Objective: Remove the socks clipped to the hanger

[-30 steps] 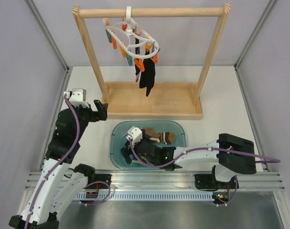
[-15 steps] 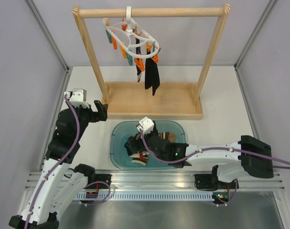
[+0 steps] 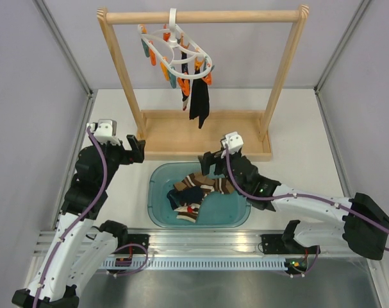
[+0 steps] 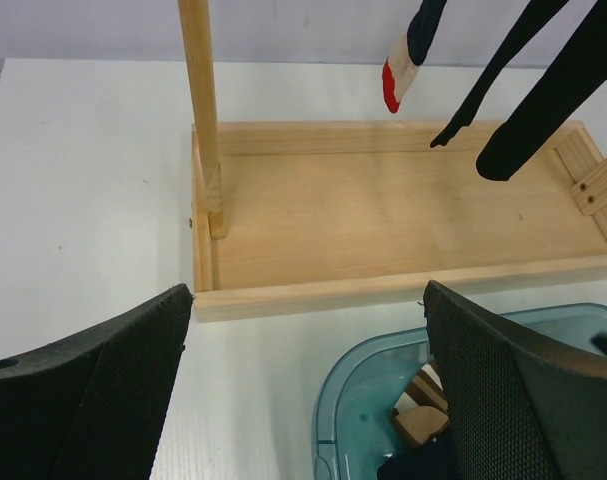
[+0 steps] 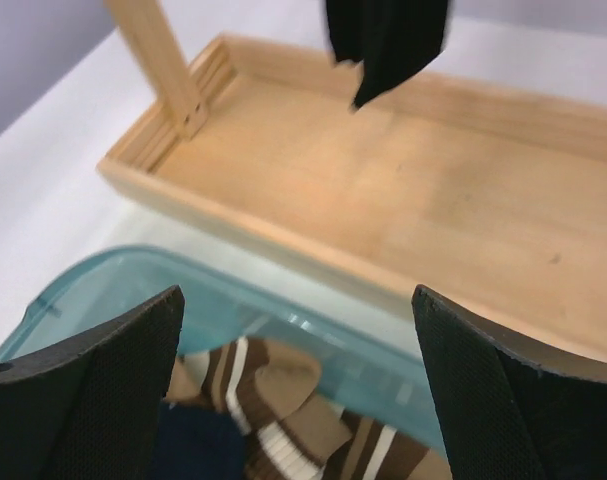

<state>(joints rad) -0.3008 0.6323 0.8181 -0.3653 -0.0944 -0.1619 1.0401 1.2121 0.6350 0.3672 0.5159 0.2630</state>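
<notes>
With left hand (image 3: pixel 135 149) and right hand (image 3: pixel 208 163) both open and empty, a slanted tug on the hanging socks (image 3: pixel 198 102) could unhook the hanger (image 3: pixel 173 40) from its rail (image 3: pixel 245 15).

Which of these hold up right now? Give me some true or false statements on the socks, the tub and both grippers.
1. Dark socks hang clipped to the hanger. True.
2. The tub is empty. False: striped socks lie in the teal tub.
3. The right gripper is open, holding nothing. True.
4. The left gripper grips a sock. False: the left gripper is open and empty.
5. The hanger lies flat in the tub. False: it hangs from the wooden rail.
</notes>
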